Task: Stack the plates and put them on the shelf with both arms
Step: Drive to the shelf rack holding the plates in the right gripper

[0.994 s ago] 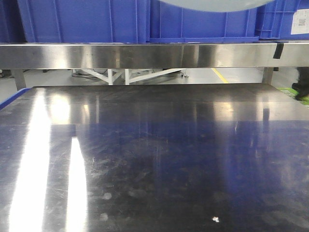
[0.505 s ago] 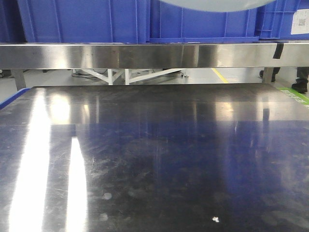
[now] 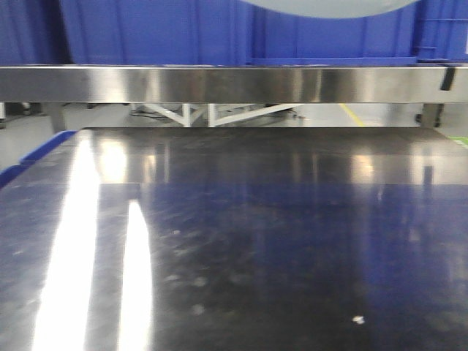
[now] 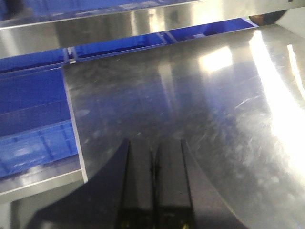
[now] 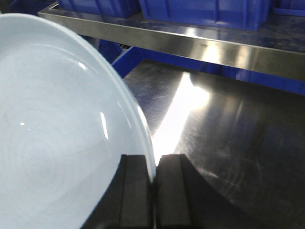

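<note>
Plate gripped on the right, left jaws empty.
Front view: pale plate (image 3: 333,6) edge cut off at the top, right of centre, higher than the shelf (image 3: 219,84) rail; blue crates (image 3: 146,33) far behind; dark tabletop (image 3: 256,241) near. Left wrist view: left gripper (image 4: 153,191) with both fingers pressed together, nothing between them, above the tabletop, shelf rail far. Right wrist view: right gripper (image 5: 153,179) clamped tight on the near rim of 1 tilted white plate filling the left; only 1 plate told apart; shelf far, crates resting on it.
</note>
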`<state>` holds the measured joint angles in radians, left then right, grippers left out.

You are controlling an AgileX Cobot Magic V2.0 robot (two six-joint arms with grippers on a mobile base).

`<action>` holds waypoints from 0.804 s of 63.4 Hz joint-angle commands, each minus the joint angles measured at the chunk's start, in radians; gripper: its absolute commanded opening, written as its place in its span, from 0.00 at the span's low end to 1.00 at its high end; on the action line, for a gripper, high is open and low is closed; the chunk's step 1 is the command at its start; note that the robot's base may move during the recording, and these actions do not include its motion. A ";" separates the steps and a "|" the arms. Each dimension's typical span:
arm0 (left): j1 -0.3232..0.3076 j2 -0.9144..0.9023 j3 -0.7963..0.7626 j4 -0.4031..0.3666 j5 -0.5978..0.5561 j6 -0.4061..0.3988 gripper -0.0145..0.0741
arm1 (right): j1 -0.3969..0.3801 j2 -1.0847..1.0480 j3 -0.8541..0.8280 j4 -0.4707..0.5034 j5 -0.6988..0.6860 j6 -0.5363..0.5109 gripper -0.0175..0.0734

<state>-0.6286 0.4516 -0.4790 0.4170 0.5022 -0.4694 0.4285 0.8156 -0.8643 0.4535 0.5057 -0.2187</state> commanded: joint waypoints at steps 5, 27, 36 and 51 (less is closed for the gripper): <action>-0.007 0.003 -0.030 0.011 -0.068 -0.008 0.26 | 0.001 -0.013 -0.037 0.020 -0.079 -0.004 0.25; -0.007 0.003 -0.030 0.011 -0.068 -0.008 0.26 | 0.001 -0.013 -0.037 0.020 -0.077 -0.004 0.25; -0.007 0.003 -0.030 0.011 -0.068 -0.008 0.26 | 0.001 -0.013 -0.037 0.020 -0.077 -0.004 0.25; -0.007 0.003 -0.030 0.011 -0.068 -0.008 0.26 | 0.001 -0.013 -0.037 0.020 -0.077 -0.004 0.25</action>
<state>-0.6286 0.4516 -0.4790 0.4170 0.5022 -0.4694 0.4285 0.8156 -0.8643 0.4535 0.5092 -0.2187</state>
